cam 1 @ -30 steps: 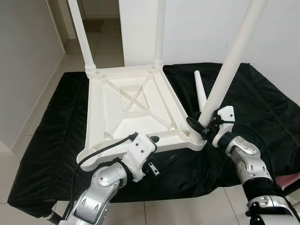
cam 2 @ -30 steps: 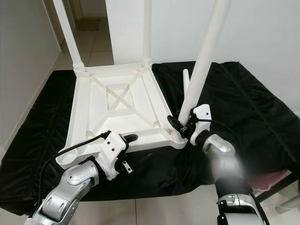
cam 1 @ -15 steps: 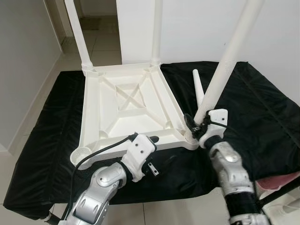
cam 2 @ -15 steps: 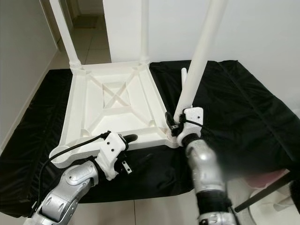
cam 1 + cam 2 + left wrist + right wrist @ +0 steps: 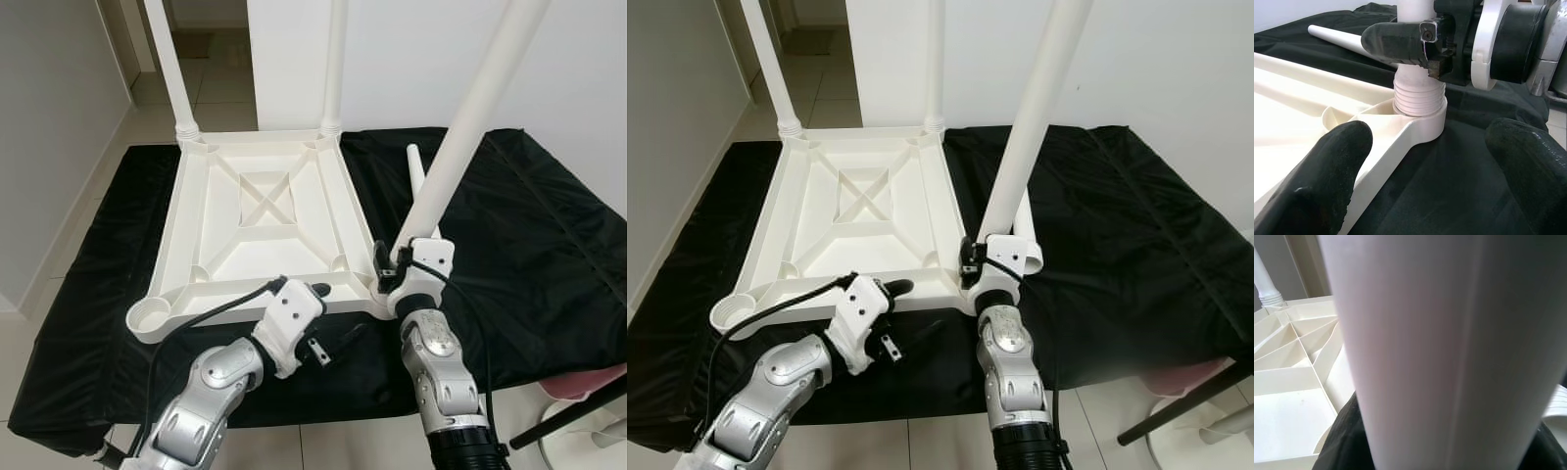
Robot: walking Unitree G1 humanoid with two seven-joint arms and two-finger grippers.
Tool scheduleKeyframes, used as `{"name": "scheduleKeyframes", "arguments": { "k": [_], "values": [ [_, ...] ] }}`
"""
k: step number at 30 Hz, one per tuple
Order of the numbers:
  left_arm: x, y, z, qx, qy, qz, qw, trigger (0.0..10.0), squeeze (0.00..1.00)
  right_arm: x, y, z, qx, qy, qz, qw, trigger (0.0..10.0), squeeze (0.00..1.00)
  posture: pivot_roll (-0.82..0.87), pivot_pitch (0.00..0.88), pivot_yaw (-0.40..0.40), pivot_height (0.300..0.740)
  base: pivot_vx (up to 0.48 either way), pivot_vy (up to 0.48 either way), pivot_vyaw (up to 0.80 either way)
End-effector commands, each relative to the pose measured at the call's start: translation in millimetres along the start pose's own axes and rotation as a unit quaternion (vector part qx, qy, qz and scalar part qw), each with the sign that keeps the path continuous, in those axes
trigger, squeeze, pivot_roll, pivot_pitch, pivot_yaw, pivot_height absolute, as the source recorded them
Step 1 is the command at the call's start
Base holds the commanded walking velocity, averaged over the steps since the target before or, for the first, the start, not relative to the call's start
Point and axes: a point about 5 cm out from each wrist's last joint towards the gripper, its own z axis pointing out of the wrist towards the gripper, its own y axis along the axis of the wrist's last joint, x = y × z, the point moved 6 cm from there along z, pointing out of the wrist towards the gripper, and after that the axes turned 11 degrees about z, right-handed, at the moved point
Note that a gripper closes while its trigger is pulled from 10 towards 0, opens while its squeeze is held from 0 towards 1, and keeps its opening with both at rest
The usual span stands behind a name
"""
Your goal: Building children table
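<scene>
The white plastic children's tabletop [image 5: 260, 220] lies upside down on a black sheet [image 5: 519, 225] over a raised work table, with two legs standing in its far corner sockets and a loose leg [image 5: 415, 174] lying on the sheet just beyond the near right corner. The right gripper [image 5: 390, 271] is clamped around the base of a third table leg [image 5: 468, 122], which stands tilted in the near right corner socket [image 5: 1419, 117]. The left gripper [image 5: 333, 328], its two black fingers [image 5: 1327, 171] spread wide, hovers low at the tabletop's near edge, facing that socket and holding nothing.

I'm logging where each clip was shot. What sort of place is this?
Probably a room in a home: tiled floor, plain white wall, and a doorway beyond the upturned table on a black sheet.
</scene>
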Motion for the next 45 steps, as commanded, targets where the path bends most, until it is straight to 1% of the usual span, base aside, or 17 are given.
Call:
{"name": "scheduleKeyframes", "arguments": {
  "k": [1, 2, 3, 13, 14, 19, 21, 26, 27, 29, 31, 33, 35, 36, 40, 41, 45],
  "values": [
    [1.5, -2.9, -0.1, 0.007, 0.004, 0.008, 1.000, 10.0, 0.00, -2.5, -13.4, -8.0, 0.021, -0.025, 0.030, 0.999, 10.0, 0.00, -0.06, 0.000, 0.027, 0.740, 0.000, 0.000, 0.00],
    [1.5, -2.9, -0.1, 0.007, 0.004, 0.008, 1.000, 10.0, 0.00, -2.5, -13.4, -8.0, 0.021, -0.025, 0.030, 0.999, 10.0, 0.00, -0.06, 0.000, 0.027, 0.740, 0.000, 0.000, 0.00],
    [1.4, -2.7, 0.4, 0.006, 0.003, 0.009, 1.000, 10.0, 0.00, 1.5, -10.2, -8.4, 0.015, -0.009, 0.034, 0.999, 10.0, 1.00, -0.06, 0.000, 0.027, 0.740, 0.000, 0.000, 0.00],
    [1.7, -1.7, 2.0, 0.004, 0.003, 0.010, 1.000, 10.0, 0.00, 3.2, 8.7, -7.2, -0.012, 0.042, 0.032, 0.999, 10.0, 1.00, -0.06, 0.000, 0.025, 0.740, 0.000, 0.000, 0.00],
    [1.8, -1.5, 2.0, 0.003, 0.004, 0.010, 1.000, 10.0, 0.00, 2.8, 10.8, -7.1, -0.008, 0.058, 0.034, 0.998, 10.0, 0.00, -0.07, 0.000, 0.024, 0.740, 0.000, 0.000, 0.00],
    [0.3, -1.0, 3.2, 0.003, 0.005, 0.007, 1.000, 10.0, 0.00, -0.2, 14.4, -6.7, 0.010, 0.132, 0.022, 0.991, 10.0, 0.00, -0.07, 0.000, 0.023, 0.740, 0.000, 0.000, 0.00],
    [0.3, -1.0, 3.2, 0.003, 0.005, 0.007, 1.000, 10.0, 0.00, -0.2, 14.4, -6.7, 0.010, 0.132, 0.022, 0.991, 10.0, 0.00, -0.07, 0.000, 0.023, 0.740, 0.000, 0.000, 0.00],
    [0.0, 0.9, 5.0, 0.000, 0.006, 0.006, 1.000, 10.0, 0.00, -3.0, 12.4, -5.3, 0.030, 0.189, -0.008, 0.981, 10.0, 0.00, -0.06, 0.000, 0.022, 0.740, 0.000, 0.000, 0.00],
    [1.0, 1.4, 5.2, 0.000, 0.008, 0.005, 1.000, 10.0, 0.00, -2.9, 8.1, -5.5, 0.046, 0.225, -0.024, 0.973, 10.0, 0.00, -0.06, 0.000, 0.023, 0.740, 0.000, 0.000, 0.00],
    [1.0, 1.4, 5.2, 0.000, 0.008, 0.005, 1.000, 10.0, 0.00, -2.9, 8.1, -5.5, 0.046, 0.225, -0.024, 0.973, 10.0, 0.00, -0.06, 0.000, 0.023, 0.740, 0.000, 0.000, 0.00],
    [2.3, 2.0, 5.5, -0.001, 0.012, 0.003, 1.000, 10.0, 0.00, -4.3, 0.4, -4.7, 0.079, 0.284, -0.046, 0.954, 10.0, 0.00, -0.06, 0.000, 0.029, 0.740, 0.000, 0.000, 0.00],
    [3.3, 2.6, 6.0, -0.002, 0.015, 0.003, 1.000, 10.0, 0.00, -5.3, -1.2, -2.5, 0.090, 0.302, -0.054, 0.948, 10.0, 0.00, -0.06, 0.000, 0.031, 0.740, 0.000, 0.000, 0.00],
    [3.3, 2.6, 6.0, -0.002, 0.015, 0.003, 1.000, 10.0, 0.00, -5.3, -1.2, -2.5, 0.090, 0.302, -0.054, 0.948, 10.0, 0.00, -0.06, 0.000, 0.031, 0.740, 0.000, 0.000, 0.00],
    [4.3, 3.2, 6.6, -0.002, 0.016, 0.003, 1.000, 10.0, 0.00, -5.8, -2.5, -0.3, 0.099, 0.315, -0.062, 0.942, 8.6, 0.00, -0.06, 0.003, 0.034, 0.740, 0.000, 0.000, 0.00],
    [5.7, 4.0, 7.3, -0.002, 0.018, 0.004, 1.000, 10.0, 0.00, -6.5, -3.3, 2.1, 0.105, 0.329, -0.074, 0.935, 8.6, 0.00, -0.06, 0.006, 0.034, 0.740, 0.000, 0.000, 0.00],
    [6.5, 4.4, 7.7, -0.002, 0.019, 0.004, 1.000, 10.0, 0.00, -6.0, -5.3, 3.9, 0.113, 0.339, -0.076, 0.931, 3.8, 0.00, -0.05, 0.011, 0.036, 0.740, 0.000, 0.000, 0.00],
    [6.5, 4.4, 7.7, -0.002, 0.019, 0.004, 1.000, 10.0, 0.00, -6.0, -5.3, 3.9, 0.113, 0.339, -0.076, 0.931, 3.8, 0.00, -0.05, 0.011, 0.036, 0.740, 0.000, 0.000, 0.00]
  ]
}}
